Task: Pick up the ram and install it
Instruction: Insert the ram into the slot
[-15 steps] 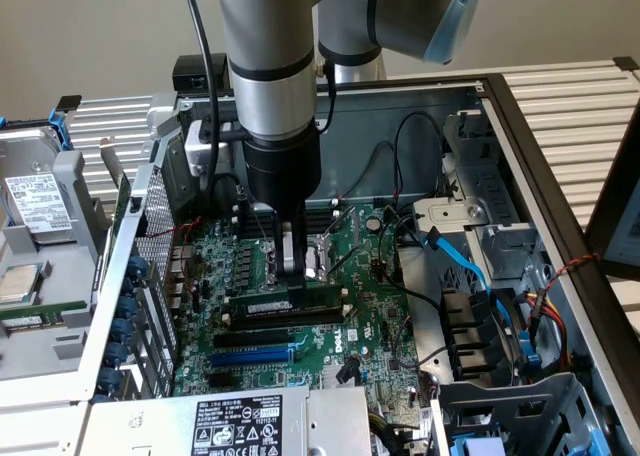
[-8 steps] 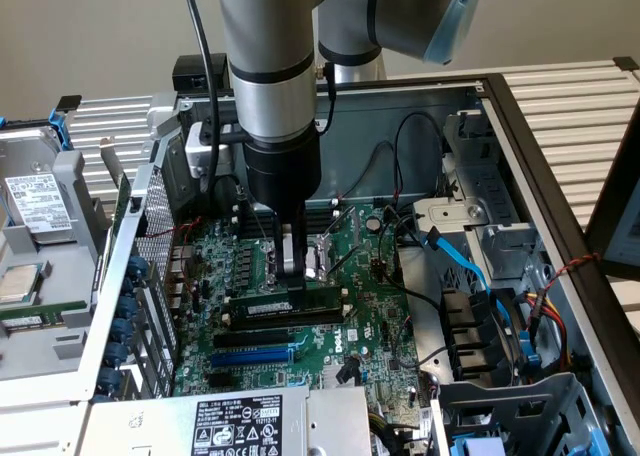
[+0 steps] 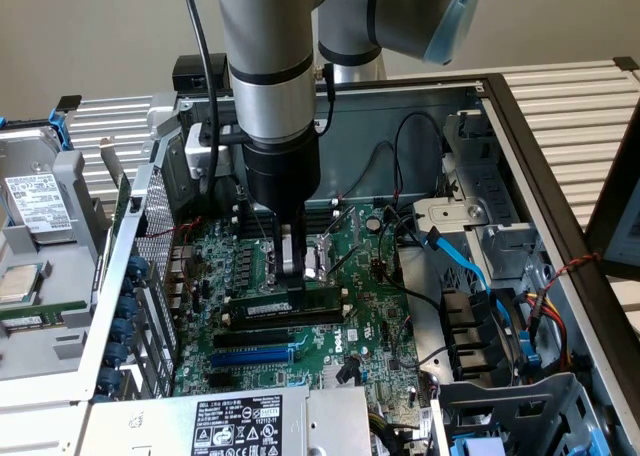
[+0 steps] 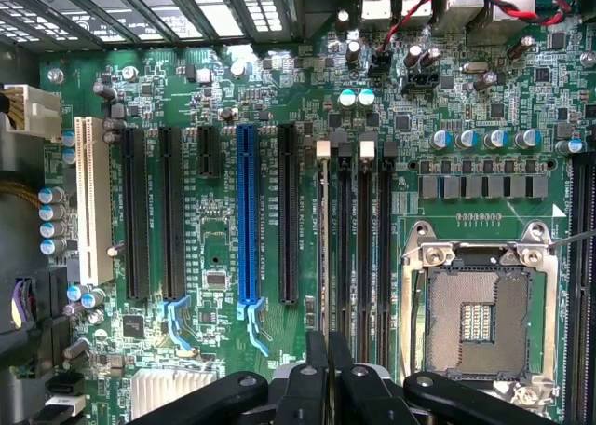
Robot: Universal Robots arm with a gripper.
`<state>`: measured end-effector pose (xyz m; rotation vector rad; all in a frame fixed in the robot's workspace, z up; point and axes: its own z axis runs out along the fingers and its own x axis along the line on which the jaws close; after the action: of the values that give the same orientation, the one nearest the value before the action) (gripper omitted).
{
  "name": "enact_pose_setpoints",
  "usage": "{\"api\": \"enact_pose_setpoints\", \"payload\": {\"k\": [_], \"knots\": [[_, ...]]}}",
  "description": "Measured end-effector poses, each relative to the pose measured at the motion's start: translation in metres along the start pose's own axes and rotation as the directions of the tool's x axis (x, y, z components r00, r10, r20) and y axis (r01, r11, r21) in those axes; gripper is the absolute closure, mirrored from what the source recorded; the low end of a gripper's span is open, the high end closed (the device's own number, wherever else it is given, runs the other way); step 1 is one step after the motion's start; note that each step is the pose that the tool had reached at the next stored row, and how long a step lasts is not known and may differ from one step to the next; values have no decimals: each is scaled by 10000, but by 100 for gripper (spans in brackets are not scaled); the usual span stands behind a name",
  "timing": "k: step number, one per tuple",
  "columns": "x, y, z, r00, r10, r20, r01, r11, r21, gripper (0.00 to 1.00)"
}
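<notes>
Directly beneath the claw (image 3: 292, 282), which pinches its top edge, the ram (image 3: 318, 301) stands upright on the motherboard (image 3: 372, 321); full seating unconfirmed.

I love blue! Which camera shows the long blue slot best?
The wrist view: it looks straight down on the blue slot, whole from end to end. The exterior view also shows the slot whole, but at a slant from the side.
</notes>
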<state>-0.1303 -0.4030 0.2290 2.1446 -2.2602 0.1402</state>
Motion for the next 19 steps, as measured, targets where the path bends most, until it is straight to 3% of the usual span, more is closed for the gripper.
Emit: {"api": "enact_pose_setpoints", "payload": {"k": [19], "knots": [[-7, 8, 45, 10000, -17, 16, 17, 10000, -4, 85]]}}
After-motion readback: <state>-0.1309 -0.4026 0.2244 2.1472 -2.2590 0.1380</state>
